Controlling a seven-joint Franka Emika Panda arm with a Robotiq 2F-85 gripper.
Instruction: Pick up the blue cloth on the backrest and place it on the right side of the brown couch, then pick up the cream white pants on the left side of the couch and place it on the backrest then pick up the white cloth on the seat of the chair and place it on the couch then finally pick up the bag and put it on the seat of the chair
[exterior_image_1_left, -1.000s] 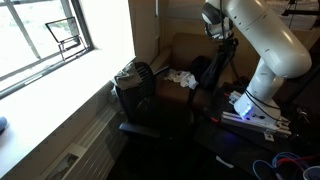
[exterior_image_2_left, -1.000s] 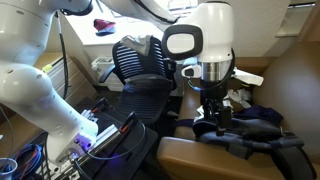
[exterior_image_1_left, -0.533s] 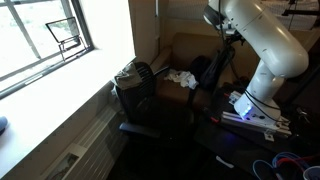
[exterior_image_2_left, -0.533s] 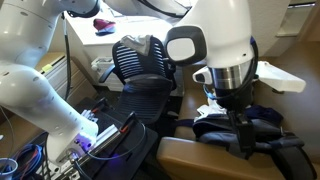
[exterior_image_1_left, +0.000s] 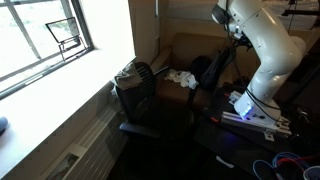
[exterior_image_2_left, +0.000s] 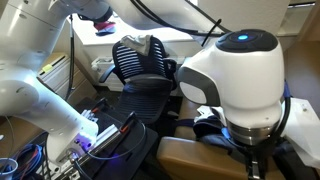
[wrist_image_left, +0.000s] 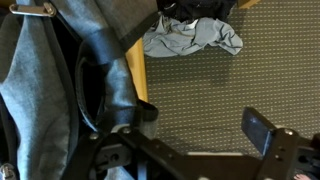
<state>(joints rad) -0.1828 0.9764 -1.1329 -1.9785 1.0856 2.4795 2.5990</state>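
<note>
In the wrist view my gripper (wrist_image_left: 200, 128) is open and empty above an olive woven surface. A crumpled blue-grey cloth (wrist_image_left: 190, 35) lies on that surface at the top, apart from the fingers. Grey-blue fabric with black straps (wrist_image_left: 45, 90) fills the left side, next to a tan edge (wrist_image_left: 138, 75). In an exterior view the brown couch (exterior_image_1_left: 185, 50) holds a white cloth (exterior_image_1_left: 180, 78) and a dark item (exterior_image_1_left: 205, 70). The black chair (exterior_image_1_left: 140, 95) stands in front of it, with a bundle (exterior_image_1_left: 128, 73) on top. The chair backrest (exterior_image_2_left: 140, 60) also shows in both exterior views.
The white arm (exterior_image_1_left: 265, 45) rises at the couch's far side, and its large joint (exterior_image_2_left: 235, 85) blocks much of an exterior view. A window (exterior_image_1_left: 45, 40) and sill run along one side. Cables lie by the arm's base.
The arm has swung away from the couch's middle. In one exterior view its joint has moved closer to the camera and now partly hides the dark blue cloth and the gripper.
</note>
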